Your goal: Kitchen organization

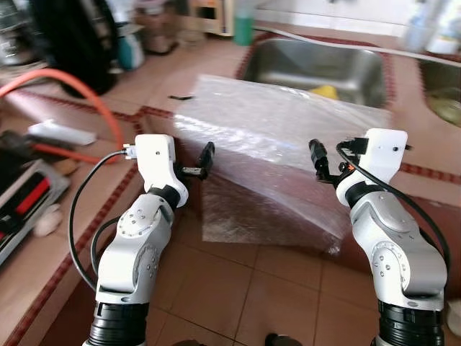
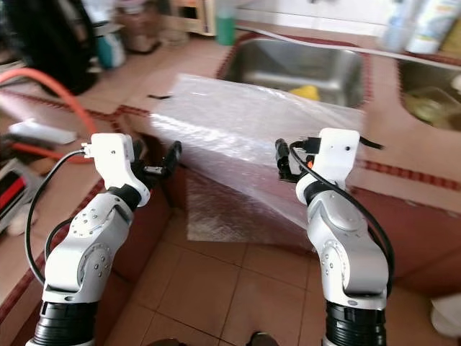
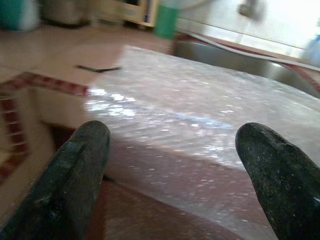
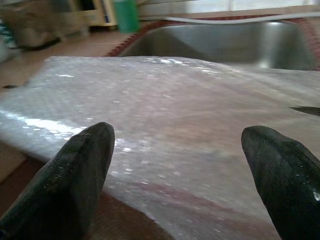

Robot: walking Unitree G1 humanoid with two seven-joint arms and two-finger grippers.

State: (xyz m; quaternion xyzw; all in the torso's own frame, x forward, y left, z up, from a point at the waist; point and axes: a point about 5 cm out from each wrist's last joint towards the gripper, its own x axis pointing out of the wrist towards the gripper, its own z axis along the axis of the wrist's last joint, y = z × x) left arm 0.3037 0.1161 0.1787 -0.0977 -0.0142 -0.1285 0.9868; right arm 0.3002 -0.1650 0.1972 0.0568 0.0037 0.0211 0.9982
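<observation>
A clear sheet of bubble wrap (image 1: 281, 137) lies on the tiled counter (image 1: 151, 79) in front of the steel sink (image 1: 317, 68), and its near part hangs over the counter's front edge. My left gripper (image 1: 202, 164) is held open at the sheet's left front corner, level with the counter edge. My right gripper (image 1: 318, 160) is open too, in front of the hanging part towards its right side. In the left wrist view the fingers (image 3: 75, 180) stand wide apart with the bubble wrap (image 3: 200, 115) just beyond them. The right wrist view shows the same, fingers (image 4: 80, 175) spread before the sheet (image 4: 175, 110).
A yellow item (image 1: 325, 91) lies in the sink, and a green bottle (image 1: 243, 29) stands behind it. An orange hose (image 1: 79, 86), a white object (image 1: 61, 133) and a dark bag (image 1: 72, 36) crowd the left counter. A second basin (image 1: 443, 101) is at the right. Tiled floor (image 1: 252, 288) lies below.
</observation>
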